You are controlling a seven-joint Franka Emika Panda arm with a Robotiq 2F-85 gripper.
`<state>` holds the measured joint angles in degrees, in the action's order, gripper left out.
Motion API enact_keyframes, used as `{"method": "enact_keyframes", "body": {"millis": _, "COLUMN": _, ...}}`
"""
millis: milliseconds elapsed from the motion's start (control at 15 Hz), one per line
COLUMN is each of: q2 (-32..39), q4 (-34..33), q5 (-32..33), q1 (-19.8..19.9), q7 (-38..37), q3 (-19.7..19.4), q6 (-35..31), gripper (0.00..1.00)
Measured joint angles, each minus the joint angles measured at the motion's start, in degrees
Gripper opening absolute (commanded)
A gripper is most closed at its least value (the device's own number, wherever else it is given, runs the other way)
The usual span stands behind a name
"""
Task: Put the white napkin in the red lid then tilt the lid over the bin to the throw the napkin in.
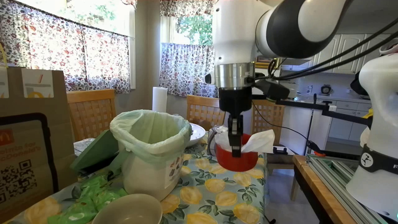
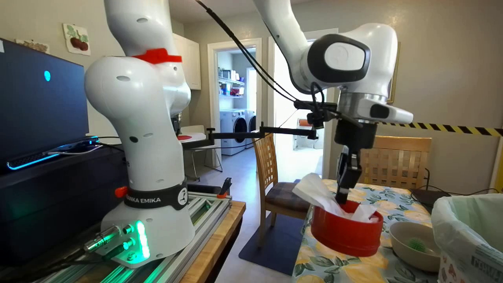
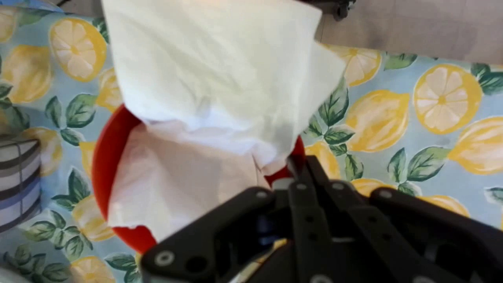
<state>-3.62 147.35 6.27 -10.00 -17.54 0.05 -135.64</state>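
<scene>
The red lid [image 1: 233,164] hangs above the lemon-patterned table in both exterior views, slightly tilted. My gripper [image 1: 236,152] points down and is shut on the lid's wall; it also shows in an exterior view [image 2: 341,198] and the wrist view [image 3: 300,163]. The rumpled white napkin [image 2: 318,192] sits in the lid and sticks out over its rim; in the wrist view the napkin [image 3: 224,74] covers most of the lid [image 3: 105,169]. The bin [image 1: 146,177], lined with a light green bag, stands on the table apart from the lid; part shows in an exterior view [image 2: 452,239].
A beige bowl [image 1: 130,211] stands beside the bin; a spiky green ball [image 2: 417,244] lies in it. A grey-and-white striped object [image 3: 19,181], a white plate [image 1: 196,133], a paper-towel roll [image 1: 159,99], a green bag [image 1: 90,199] and a paper bag [image 1: 25,130] are around.
</scene>
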Motion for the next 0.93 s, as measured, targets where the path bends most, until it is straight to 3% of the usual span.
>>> {"method": "enact_keyframes", "body": {"millis": 67, "q2": -1.99, "q4": -0.44, "q5": -0.77, "q1": 0.12, "q7": 3.8, "q3": -0.38, "q6": 3.54, "gripper": 0.05}}
{"method": "enact_keyframes", "body": {"millis": 333, "q2": -8.48, "q4": -2.47, "q5": -3.15, "q1": 0.11, "q7": 18.24, "q3": -3.98, "q6": 16.55, "gripper": 0.0}}
{"method": "enact_keyframes", "body": {"millis": 600, "q2": -10.1, "q4": -3.23, "q5": -2.8, "q1": 4.76, "q7": 20.27, "q3": -3.63, "q6": 22.1, "gripper": 0.0}}
{"method": "enact_keyframes", "body": {"millis": 667, "q2": -9.93, "q4": -3.34, "q5": -2.54, "q1": 5.74, "q7": 19.68, "q3": -3.5, "q6": 22.02, "gripper": 0.26}}
{"method": "enact_keyframes", "body": {"millis": 733, "q2": -9.66, "q4": -3.43, "q5": -2.46, "q1": 6.56, "q7": 19.13, "q3": -3.44, "q6": 22.0, "gripper": 0.26}}
{"method": "enact_keyframes", "body": {"millis": 933, "q2": -7.91, "q4": -4.03, "q5": -2.37, "q1": 8.2, "q7": 17.13, "q3": -3.25, "q6": 22.02, "gripper": 0.46}}
